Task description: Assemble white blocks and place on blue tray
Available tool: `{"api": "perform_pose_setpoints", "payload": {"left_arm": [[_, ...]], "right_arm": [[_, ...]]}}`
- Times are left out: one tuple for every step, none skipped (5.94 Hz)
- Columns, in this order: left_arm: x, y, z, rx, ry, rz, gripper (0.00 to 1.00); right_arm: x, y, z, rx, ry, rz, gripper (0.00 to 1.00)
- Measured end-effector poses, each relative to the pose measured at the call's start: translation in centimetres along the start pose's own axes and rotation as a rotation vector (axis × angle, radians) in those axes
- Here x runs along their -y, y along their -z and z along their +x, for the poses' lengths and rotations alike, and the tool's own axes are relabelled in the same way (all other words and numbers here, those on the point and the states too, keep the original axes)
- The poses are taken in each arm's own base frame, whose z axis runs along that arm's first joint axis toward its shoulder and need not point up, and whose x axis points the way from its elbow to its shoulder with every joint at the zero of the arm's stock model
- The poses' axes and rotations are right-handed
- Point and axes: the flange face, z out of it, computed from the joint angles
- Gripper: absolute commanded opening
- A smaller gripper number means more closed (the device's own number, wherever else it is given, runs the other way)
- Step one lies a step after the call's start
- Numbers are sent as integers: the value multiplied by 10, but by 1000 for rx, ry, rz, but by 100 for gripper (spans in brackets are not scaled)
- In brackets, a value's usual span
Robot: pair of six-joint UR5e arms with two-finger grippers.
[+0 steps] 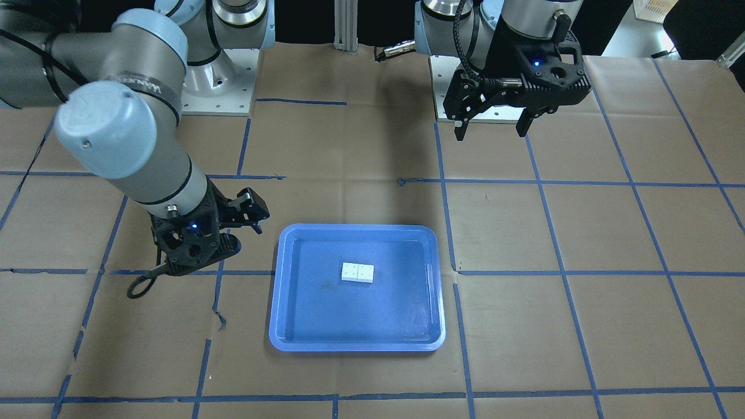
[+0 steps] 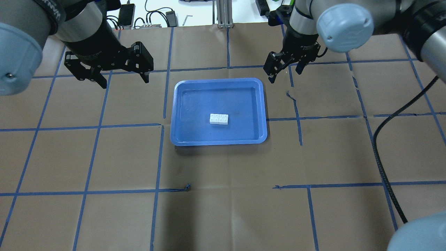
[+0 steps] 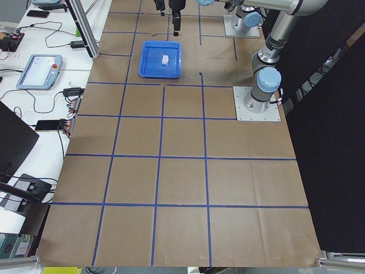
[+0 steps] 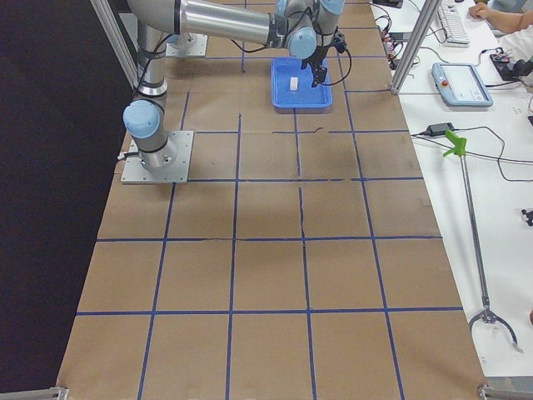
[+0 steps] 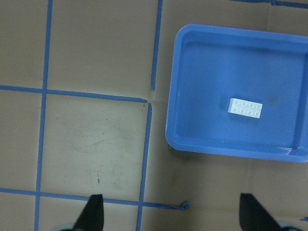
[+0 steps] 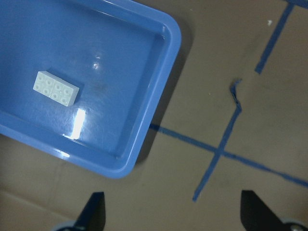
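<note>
The two white blocks (image 1: 357, 272) sit joined side by side as one small bar, studs up, on the floor of the blue tray (image 1: 355, 345). They also show in the overhead view (image 2: 219, 119), with the tray (image 2: 218, 141) mid-table. My left gripper (image 2: 124, 81) is open and empty, above the paper beside the tray's far left corner. My right gripper (image 2: 284, 74) is open and empty, just off the tray's far right corner. The left wrist view shows the blocks (image 5: 246, 108) in the tray (image 5: 172, 139). The right wrist view shows the blocks (image 6: 56, 88) and the tray's corner (image 6: 144, 144).
The table is covered in brown paper with a blue tape grid (image 2: 158, 157). A black cable (image 2: 381, 157) hangs across the right side. The arm base plates (image 1: 215, 99) stand at the robot's edge. The tape is torn near the tray.
</note>
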Motion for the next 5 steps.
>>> {"api": "perform_pose_setpoints", "payload": {"left_arm": [[0, 0, 0, 0, 0, 0, 99], [0, 0, 0, 0, 1, 1, 99], [-1, 1, -1, 0, 1, 1, 99], [-2, 1, -1, 1, 1, -1, 99], [-2, 1, -1, 1, 1, -1, 99]], "right_arm": [[-28, 34, 9, -16, -122, -29, 100], [-54, 62, 10, -44, -187, -20, 100], [-78, 84, 4, -64, -214, 3, 100], [-91, 97, -1, -75, -229, 21, 100], [-95, 99, -2, -77, -252, 26, 100]]}}
